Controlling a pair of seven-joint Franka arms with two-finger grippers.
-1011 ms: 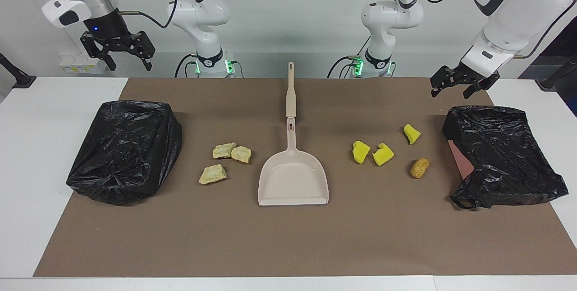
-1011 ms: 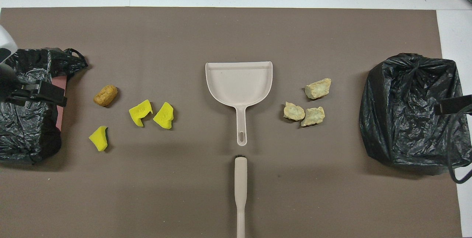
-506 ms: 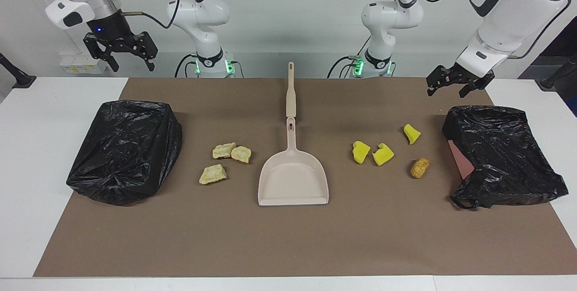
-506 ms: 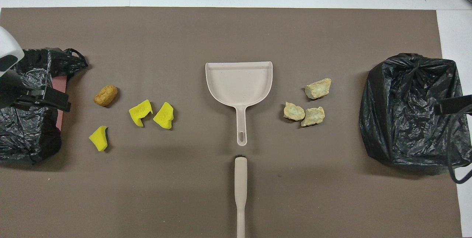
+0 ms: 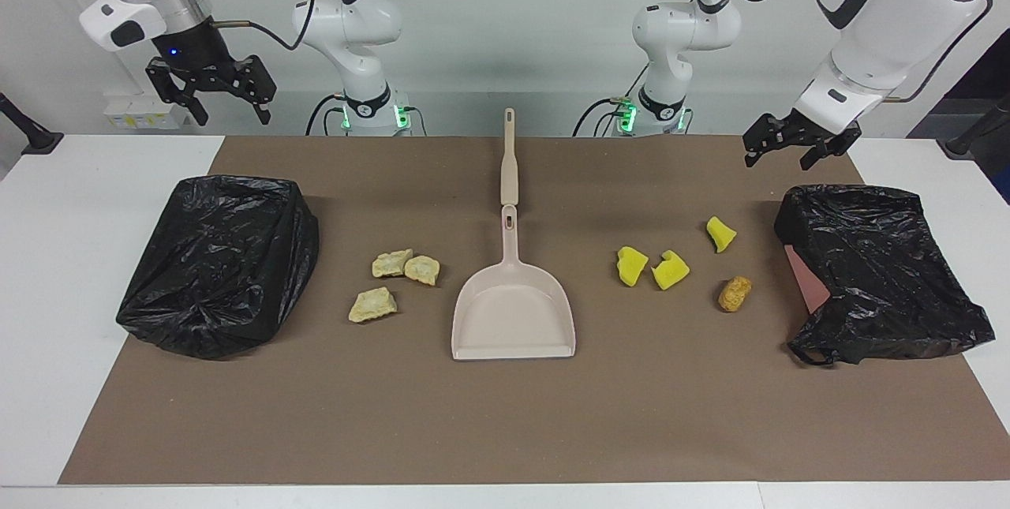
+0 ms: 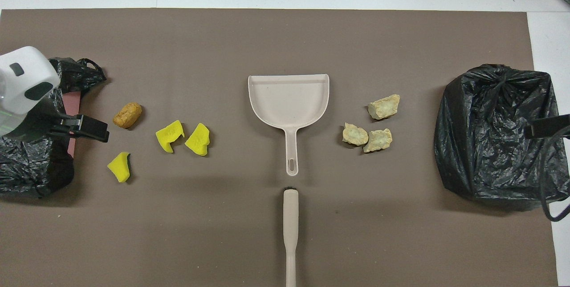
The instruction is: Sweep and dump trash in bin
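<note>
Hovering with fingers apart, the left gripper [image 5: 776,152] is well away from the brush [image 5: 509,159] handle. Right gripper [image 5: 211,97] waits, fingers apart too.

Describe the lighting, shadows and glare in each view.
Facing view: even, soft light; faint shadows beside the dustpan and the yellow chunks; small highlights on the crinkled bin bags. Overhead view: a broad soft shadow band crosses the brown mat near the brush handle; the left gripper looms large at the frame edge.
</note>
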